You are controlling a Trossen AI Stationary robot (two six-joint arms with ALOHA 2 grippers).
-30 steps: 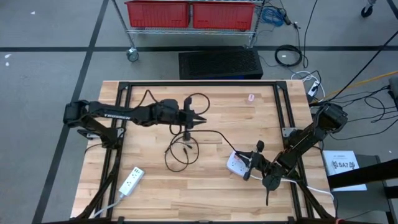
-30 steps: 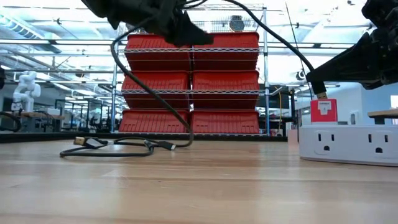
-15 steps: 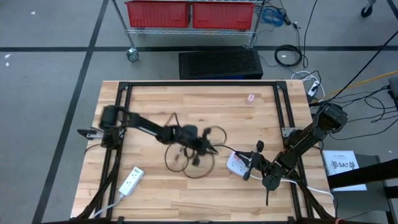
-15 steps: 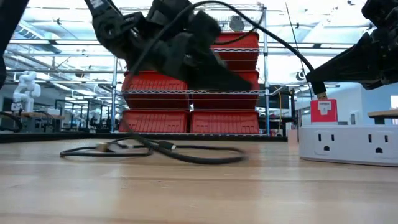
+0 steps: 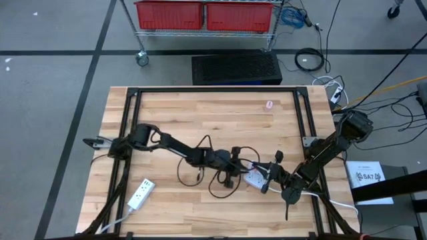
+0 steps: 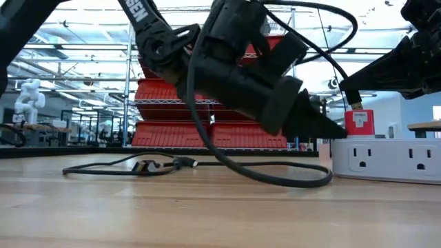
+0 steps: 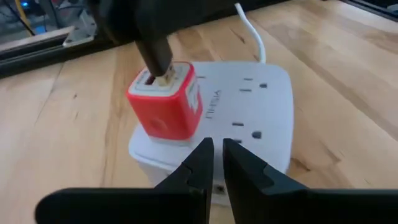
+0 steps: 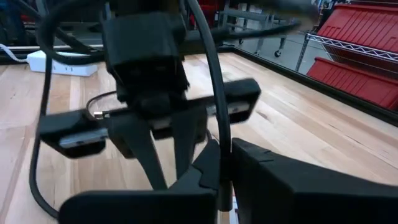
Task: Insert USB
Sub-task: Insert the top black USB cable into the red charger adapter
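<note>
grey floor (image 5: 53, 80), wire rack (image 6: 213, 89) of red bins (image 5: 203, 15), bright ceiling lights.

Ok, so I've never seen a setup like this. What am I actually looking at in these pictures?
These are two dark robot arms working at a wooden table. One picture looks straight down from above, one looks level across the tabletop, and the other two come from cameras on each arm's wrist.

On the table lie a white power strip with a red USB charger plugged into it, a loose black cable, and a second power strip near the left corner.

The right pincer is shut on a USB plug, held at the charger's top. The left pincer has reached across and points at the same strip.
</note>
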